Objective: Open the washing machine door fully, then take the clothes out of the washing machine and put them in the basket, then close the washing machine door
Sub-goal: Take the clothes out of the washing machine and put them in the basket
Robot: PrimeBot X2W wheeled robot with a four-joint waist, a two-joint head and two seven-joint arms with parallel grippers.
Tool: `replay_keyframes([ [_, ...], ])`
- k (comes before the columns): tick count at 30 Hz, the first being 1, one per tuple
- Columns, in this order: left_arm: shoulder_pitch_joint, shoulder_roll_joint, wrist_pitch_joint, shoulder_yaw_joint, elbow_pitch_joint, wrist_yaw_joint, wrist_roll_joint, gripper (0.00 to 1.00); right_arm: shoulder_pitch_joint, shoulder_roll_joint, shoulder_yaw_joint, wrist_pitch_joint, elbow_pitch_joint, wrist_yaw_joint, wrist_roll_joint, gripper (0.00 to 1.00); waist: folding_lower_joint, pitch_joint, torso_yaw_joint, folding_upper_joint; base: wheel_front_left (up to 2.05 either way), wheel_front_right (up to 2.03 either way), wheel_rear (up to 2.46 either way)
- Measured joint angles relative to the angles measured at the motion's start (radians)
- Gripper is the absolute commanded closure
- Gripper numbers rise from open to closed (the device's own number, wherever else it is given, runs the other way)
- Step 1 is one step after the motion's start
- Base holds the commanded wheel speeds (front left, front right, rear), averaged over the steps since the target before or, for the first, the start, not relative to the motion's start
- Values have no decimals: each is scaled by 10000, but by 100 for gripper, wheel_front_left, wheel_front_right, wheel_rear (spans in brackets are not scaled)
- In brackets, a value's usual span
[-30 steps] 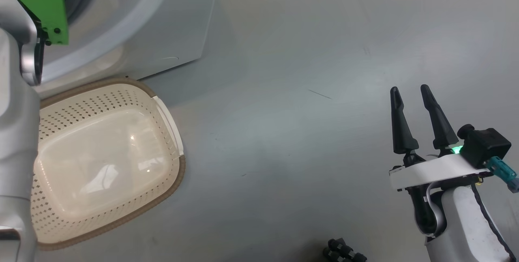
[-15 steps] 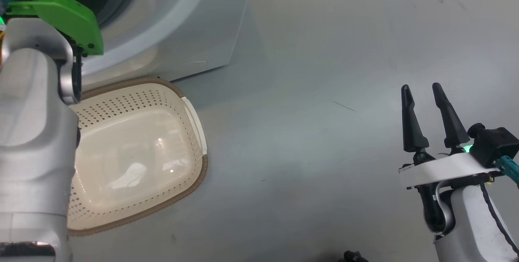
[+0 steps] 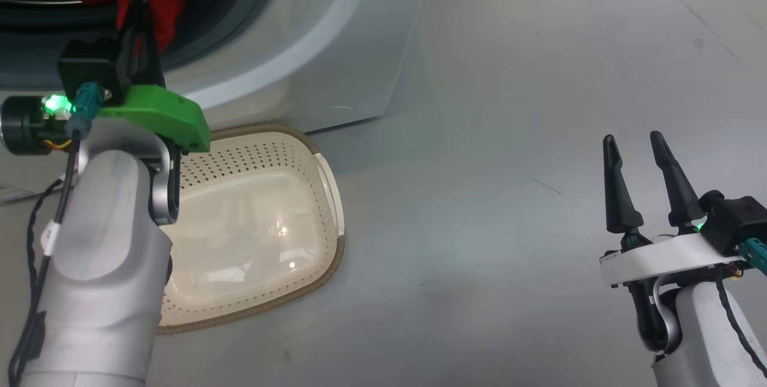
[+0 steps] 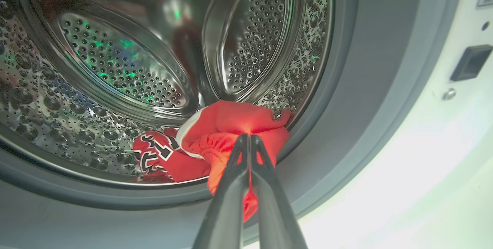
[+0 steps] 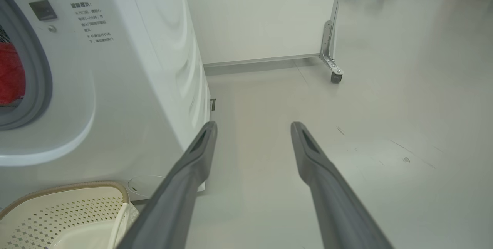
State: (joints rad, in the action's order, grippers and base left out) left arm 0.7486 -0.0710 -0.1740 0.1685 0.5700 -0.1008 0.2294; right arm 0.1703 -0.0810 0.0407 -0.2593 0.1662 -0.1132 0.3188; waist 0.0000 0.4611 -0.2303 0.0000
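Left wrist view: left jaws seemingly pinching clothes (image 4: 227, 125) at drum (image 4: 115, 60) edge.

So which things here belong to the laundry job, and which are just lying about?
Job:
- clothes, pinched in the shut left hand
- washing machine
- basket, empty, on the floor

Lying about:
- right hand, open and holding nothing
- wheeled white partition beyond the machine
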Motion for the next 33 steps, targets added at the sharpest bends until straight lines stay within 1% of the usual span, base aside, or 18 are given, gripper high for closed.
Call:
replay_keyframes([
  [4,-589,48,-470,10,-240,-46,0,100,-33,-33,-10,0,-15,-2,-132,0,0,-275,230,0,0,0,0],
  [6,-904,113,-545,27,-360,-59,0,100,-131,-56,-10,0,-19,-2,-153,0,0,-435,335,0,0,0,0],
  [12,-1815,276,-589,313,-803,-82,-4,100,-427,-130,-19,0,-19,-2,-318,0,0,-943,680,0,0,0,0],
  [21,-2991,324,-679,702,-1559,-84,-6,100,-941,-163,90,0,-21,-4,-514,0,0,-1730,1302,0,0,0,0],
  [22,-3259,324,-746,771,-1716,-84,-6,100,-1036,-163,142,0,-21,-6,-598,0,0,-1909,1451,0,0,0,0],
  [33,-4557,326,-750,924,-2700,-102,-6,100,-1554,-121,410,0,-29,-15,-752,0,0,-2823,2108,0,0,0,0],
])
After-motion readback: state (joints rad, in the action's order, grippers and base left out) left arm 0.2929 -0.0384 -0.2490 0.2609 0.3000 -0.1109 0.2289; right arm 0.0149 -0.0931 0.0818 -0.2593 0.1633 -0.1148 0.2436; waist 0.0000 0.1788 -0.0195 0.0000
